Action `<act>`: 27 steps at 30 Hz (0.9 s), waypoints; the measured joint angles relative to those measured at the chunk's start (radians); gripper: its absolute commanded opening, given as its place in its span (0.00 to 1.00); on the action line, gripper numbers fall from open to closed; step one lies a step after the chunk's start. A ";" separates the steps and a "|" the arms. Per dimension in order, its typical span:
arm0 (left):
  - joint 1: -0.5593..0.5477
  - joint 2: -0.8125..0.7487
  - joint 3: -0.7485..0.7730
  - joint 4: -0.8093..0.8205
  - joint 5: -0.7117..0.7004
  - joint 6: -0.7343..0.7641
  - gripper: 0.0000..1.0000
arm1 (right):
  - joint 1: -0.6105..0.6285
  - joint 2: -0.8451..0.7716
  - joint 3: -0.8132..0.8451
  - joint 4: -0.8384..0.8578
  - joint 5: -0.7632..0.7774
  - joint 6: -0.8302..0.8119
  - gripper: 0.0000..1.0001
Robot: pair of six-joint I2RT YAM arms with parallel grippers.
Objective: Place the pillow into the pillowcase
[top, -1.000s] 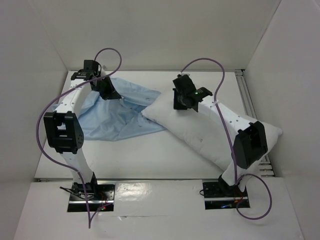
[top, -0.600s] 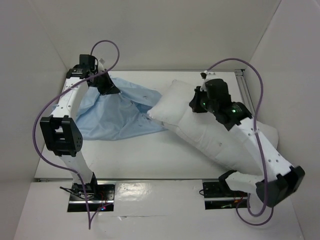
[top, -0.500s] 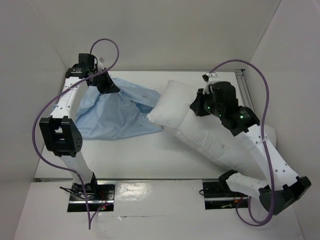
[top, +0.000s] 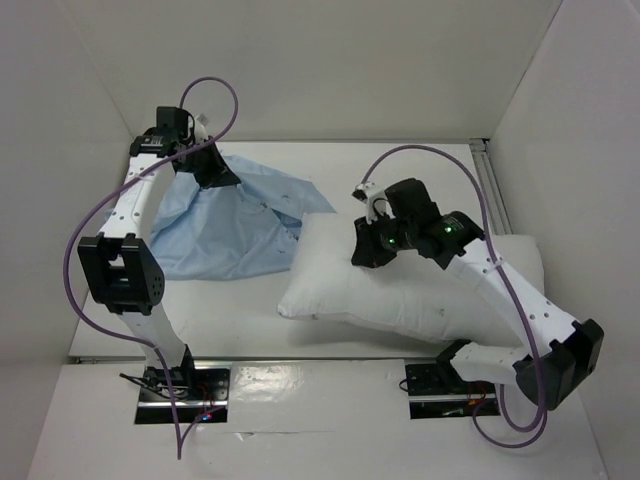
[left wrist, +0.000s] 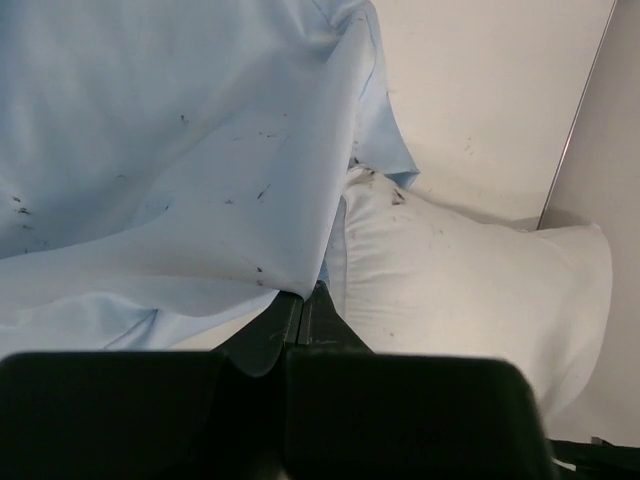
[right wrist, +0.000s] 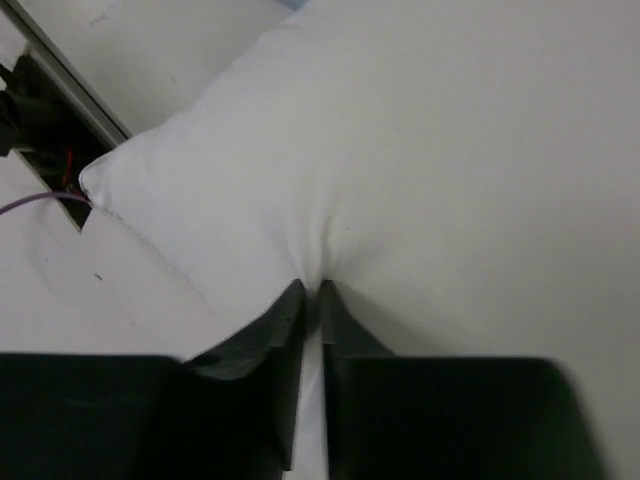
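Observation:
The white pillow [top: 400,290] lies across the right half of the table, its left end lifted toward the middle. My right gripper [top: 365,255] is shut on a pinch of the pillow's top fabric [right wrist: 400,180], near its far edge. The light blue pillowcase [top: 225,225] lies spread at the back left. My left gripper [top: 215,172] is shut on the pillowcase's upper edge [left wrist: 200,170] and holds it raised off the table, so the fabric drapes down from it. The pillow also shows in the left wrist view [left wrist: 470,280], just beyond the hanging pillowcase edge.
White enclosure walls stand at the back and both sides. A metal rail [top: 490,185] runs along the right edge of the table. Purple cables [top: 90,225] loop from both arms. The arm bases [top: 180,385] are bolted at the near edge.
My right gripper has swung toward the near side with the pillow in it, dragging its left end toward the table's middle. The left gripper has stayed put, holding the pillowcase.

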 measured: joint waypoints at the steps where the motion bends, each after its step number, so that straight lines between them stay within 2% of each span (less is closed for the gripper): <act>1: 0.000 -0.002 0.000 0.000 0.000 0.000 0.00 | 0.014 0.018 0.005 -0.013 0.008 -0.003 0.39; 3: 0.000 -0.005 0.000 0.000 0.004 0.000 0.00 | 0.039 0.053 0.024 -0.032 0.030 -0.006 0.61; 6: 0.000 -0.007 0.000 -0.001 0.008 0.000 0.00 | 0.059 0.083 0.087 -0.051 0.060 -0.011 0.61; 8: 0.000 -0.007 0.000 -0.003 0.010 0.000 0.00 | 0.072 0.098 0.154 -0.052 0.075 -0.011 0.53; 11: 0.000 -0.007 0.000 -0.007 0.015 0.002 0.00 | 0.095 0.124 0.262 -0.027 0.093 -0.011 0.33; 12: 0.000 -0.007 0.000 -0.009 0.017 0.002 0.00 | 0.101 0.137 0.297 -0.019 0.103 -0.008 0.33; 13: 0.000 -0.007 0.000 -0.010 0.020 0.003 0.00 | 0.105 0.157 0.335 -0.012 0.117 -0.004 0.35; 14: 0.000 -0.007 0.002 -0.013 0.024 0.005 0.00 | 0.110 0.191 0.381 0.000 0.143 -0.003 0.42; 15: -0.001 -0.007 0.004 -0.015 0.026 0.005 0.00 | 0.117 0.230 0.418 0.010 0.166 -0.003 0.42; 17: -0.004 -0.007 0.011 -0.019 0.033 0.009 0.00 | 0.129 0.335 0.514 0.030 0.224 -0.008 0.51; 23: -0.005 -0.007 0.043 -0.035 0.041 0.035 0.00 | 0.174 0.744 0.680 0.101 0.387 -0.039 0.75; 27: -0.006 -0.007 0.045 -0.047 0.041 0.053 0.00 | 0.178 0.928 0.714 0.110 0.439 -0.053 0.80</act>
